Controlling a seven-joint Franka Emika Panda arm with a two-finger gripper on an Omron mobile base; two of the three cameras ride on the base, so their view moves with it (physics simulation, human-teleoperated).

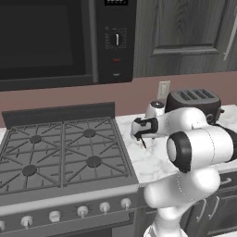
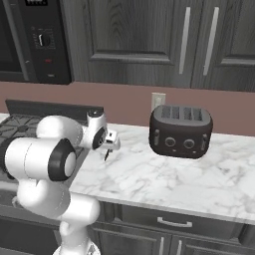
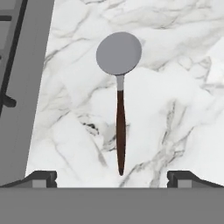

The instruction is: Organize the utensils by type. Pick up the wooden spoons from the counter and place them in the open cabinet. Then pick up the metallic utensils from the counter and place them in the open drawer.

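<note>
One of the metallic utensils, a spoon [image 3: 120, 109], lies flat on the white marble counter [image 3: 175, 109]. It has a round silver head and a slim dark reddish-brown handle. My gripper [image 3: 113, 179] hangs open right above it, one fingertip on either side of the handle's end and nothing between them. From the base cameras, the gripper [image 1: 139, 135] [image 2: 110, 147] points down at the counter [image 1: 152, 159] [image 2: 164, 174], just right of the stove. The wooden spoons, the open cabinet and the open drawer are out of view.
The black gas stove [image 1: 60, 148] [image 3: 22, 87] borders the counter close to the spoon's left. A dark toaster [image 1: 193, 102] [image 2: 180, 130] stands at the back against the wall. A microwave [image 1: 60, 41] hangs over the stove. Closed dark cabinets [image 2: 139, 40] line the wall above.
</note>
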